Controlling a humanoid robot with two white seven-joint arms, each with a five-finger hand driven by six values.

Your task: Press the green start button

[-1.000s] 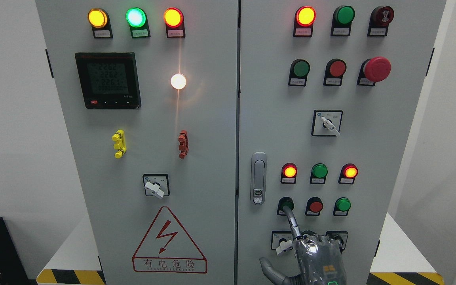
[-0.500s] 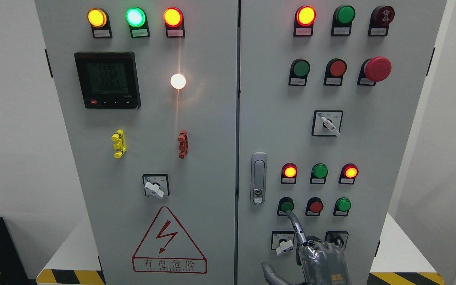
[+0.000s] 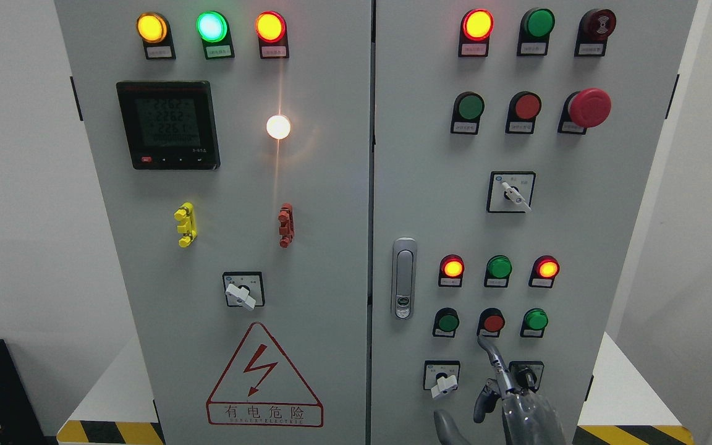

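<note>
The grey cabinet point(image 3: 306, 247) fills the view. Low on its right door, the right hand point(image 3: 520, 408) holds nothing, index finger point(image 3: 491, 351) raised just under the red button point(image 3: 492, 322); the green start button point(image 3: 447, 322) sits untouched left of it.

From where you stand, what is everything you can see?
Cabinet: one, grey, two doors, fills the view.
Top lamps: three, amber, green, red, left door.
Meter: one, black, left door.
White light: one, beside the meter.
Clips: two, yellow and red, left door.
Turn switches: four, black plates, one left, three right.
Warning triangle: one, red, low left.
Round buttons and lamps: eleven, red or green, right door.
Mushroom button: one, red, upper right.
Door handle: one, silver.
Right hand: one, grey, bottom edge.
</note>
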